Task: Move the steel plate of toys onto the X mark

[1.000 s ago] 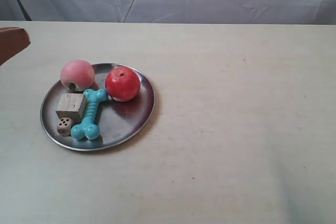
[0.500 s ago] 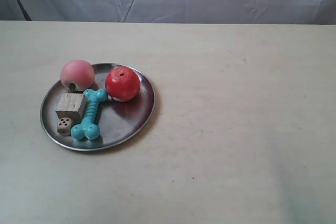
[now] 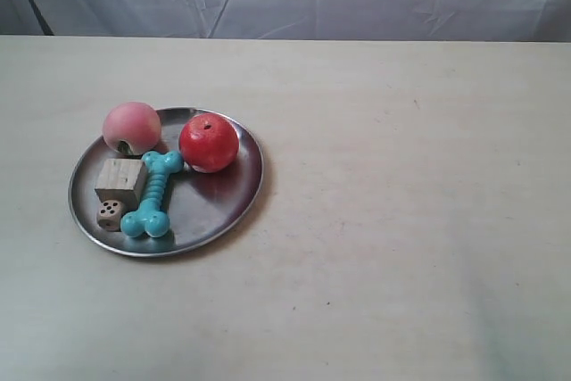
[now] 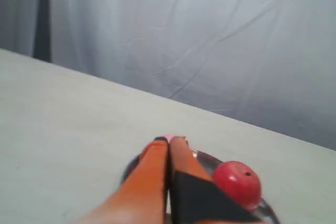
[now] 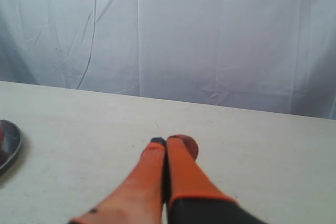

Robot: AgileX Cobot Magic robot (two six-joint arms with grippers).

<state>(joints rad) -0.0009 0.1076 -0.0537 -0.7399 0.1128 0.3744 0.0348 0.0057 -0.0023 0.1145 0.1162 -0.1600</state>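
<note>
The table point(image 3: 401, 220) is carrying the plate point(image 3: 223, 202), which is lying toward the exterior view's left. Both grippers are hanging clenched and empty, the left gripper point(image 4: 168, 141) near the plate and the right gripper point(image 5: 165, 141) well away from it. On the plate, the apple point(image 3: 209, 143) and peach point(image 3: 131, 127) are sitting at the far side. The bone point(image 3: 153, 194) is lying beside the block point(image 3: 120, 180), and the die point(image 3: 109, 213) is resting just before the block.

steel plate point(image 3: 227, 198): on table point(image 3: 401, 220), just ahead of left gripper point(image 4: 169, 141)
apple point(image 3: 209, 143): on steel plate, beyond the fingertips
right gripper point(image 5: 167, 141): well apart from steel plate
</note>
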